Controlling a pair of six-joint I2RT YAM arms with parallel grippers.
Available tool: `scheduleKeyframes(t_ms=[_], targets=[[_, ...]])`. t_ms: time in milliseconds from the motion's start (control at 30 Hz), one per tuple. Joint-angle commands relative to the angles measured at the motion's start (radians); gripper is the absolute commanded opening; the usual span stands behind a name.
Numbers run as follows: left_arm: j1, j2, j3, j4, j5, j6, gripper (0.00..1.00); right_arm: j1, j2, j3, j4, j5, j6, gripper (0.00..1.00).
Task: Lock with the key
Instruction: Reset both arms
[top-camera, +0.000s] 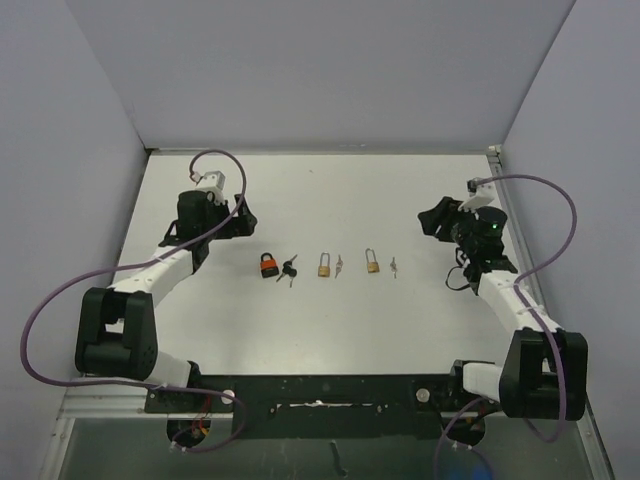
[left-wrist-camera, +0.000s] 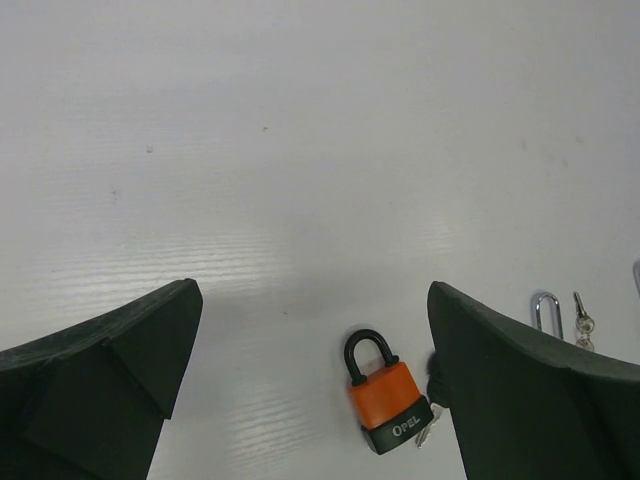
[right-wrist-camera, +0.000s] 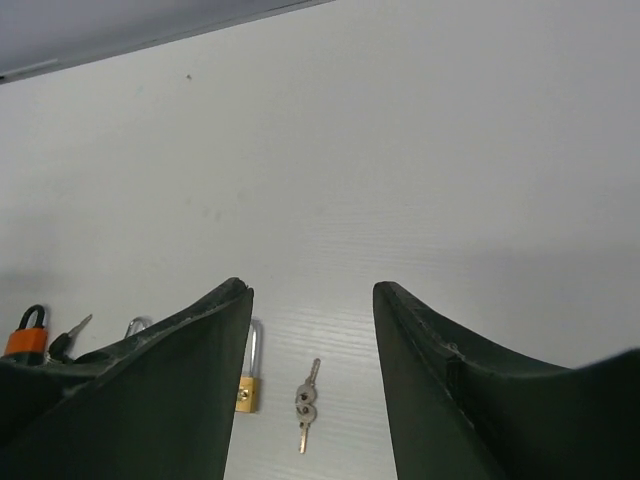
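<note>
Three padlocks lie in a row mid-table, each with keys to its right. The orange padlock (top-camera: 269, 264) has a black shackle and black-headed keys (top-camera: 289, 268). A small brass padlock (top-camera: 324, 265) has silver keys (top-camera: 338, 266). A long-shackle brass padlock (top-camera: 372, 262) has silver keys (top-camera: 394, 267). My left gripper (top-camera: 245, 218) is open and empty, behind and left of the orange padlock (left-wrist-camera: 385, 395), which lies between its fingers in the wrist view. My right gripper (top-camera: 432, 218) is open and empty, behind and right of the long-shackle padlock (right-wrist-camera: 247, 385) and its keys (right-wrist-camera: 306, 400).
The white table (top-camera: 330, 190) is enclosed by grey walls at the back and both sides. Purple cables loop off both arms. In the left wrist view the small brass padlock's shackle (left-wrist-camera: 546, 310) and its keys (left-wrist-camera: 582, 322) show at the right edge.
</note>
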Motion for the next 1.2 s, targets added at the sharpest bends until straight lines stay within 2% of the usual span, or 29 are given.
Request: scheduleKeyframes(t_ms=[0, 267, 533, 667, 700, 800, 900, 1167], targets=[[-0.012, -0.054, -0.012, 0.068, -0.114, 0.019, 0.98, -0.106, -0.133, -0.038, 0.007, 0.029, -0.019, 0.53], [-0.029, -0.078, -0.038, 0.073, -0.196, 0.035, 0.98, -0.229, -0.218, -0.087, -0.007, 0.189, -0.072, 0.57], [-0.049, -0.093, -0.048, 0.041, -0.271, 0.066, 0.98, -0.302, -0.208, -0.102, 0.009, 0.203, -0.054, 0.58], [-0.049, -0.097, -0.015, -0.006, -0.351, 0.080, 0.98, -0.304, -0.208, -0.103, 0.007, 0.216, -0.055, 0.67], [-0.049, -0.104, -0.016, -0.012, -0.388, 0.085, 0.98, -0.305, -0.209, -0.104, 0.005, 0.222, -0.056, 0.73], [-0.049, -0.129, -0.028, -0.017, -0.501, 0.113, 0.98, -0.307, -0.214, -0.107, 0.001, 0.242, -0.045, 0.99], [-0.049, -0.156, -0.039, -0.005, -0.553, 0.130, 0.98, -0.306, -0.212, -0.107, -0.002, 0.246, -0.042, 0.98], [-0.049, -0.173, -0.062, 0.012, -0.541, 0.140, 0.98, -0.306, -0.216, -0.105, -0.007, 0.248, -0.037, 0.98]])
